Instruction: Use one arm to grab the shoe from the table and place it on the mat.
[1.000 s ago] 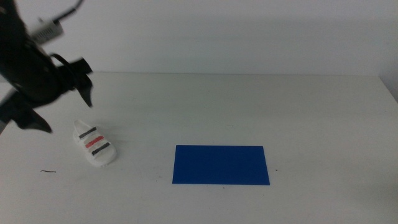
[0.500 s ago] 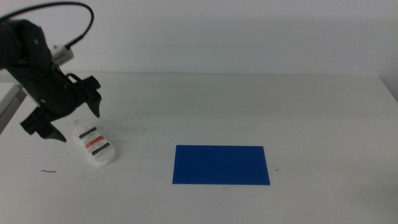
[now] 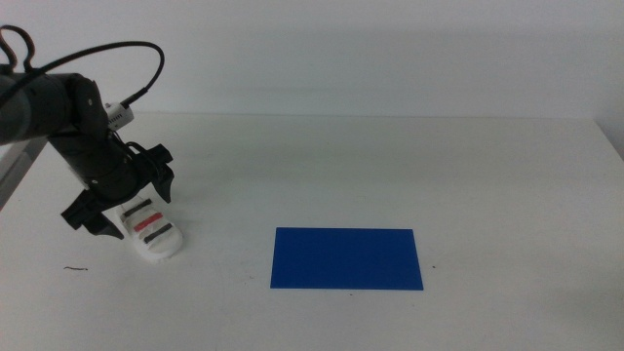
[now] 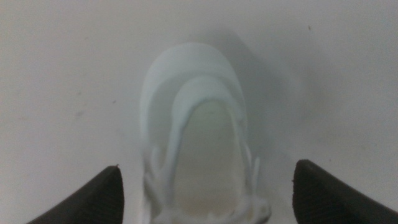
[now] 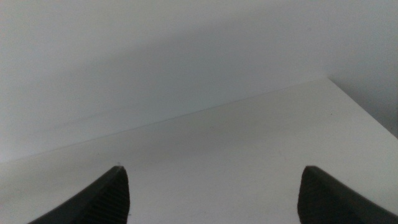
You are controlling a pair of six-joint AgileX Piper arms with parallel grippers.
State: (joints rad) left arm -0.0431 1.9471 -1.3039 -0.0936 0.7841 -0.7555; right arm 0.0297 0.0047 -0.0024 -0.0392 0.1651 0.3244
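Observation:
The white shoe [image 3: 158, 235] with two dark straps and one red strap lies on the table [image 3: 439, 166] at the left. The left arm [image 3: 68, 117] comes in from the left. Its gripper [image 3: 132, 210] is open and low over the shoe's far end, one jaw on each side, apart from it. In the left wrist view the shoe [image 4: 199, 124] lies between the open jaws of the left gripper [image 4: 207, 167]. The blue mat [image 3: 346, 258] lies flat to the right of the shoe, bare. The right gripper [image 5: 212, 168] is open, empty and out of the middle view.
A small dark speck [image 3: 76, 268] lies on the table left of the shoe. The table's far edge meets a plain white wall [image 3: 390, 58]. The right wrist view shows only bare tabletop [image 5: 236, 162] and wall.
The left arm has come down and to the right, bringing its open gripper from above and left of the shoe to straddle the shoe's far end. The shoe and mat have not moved.

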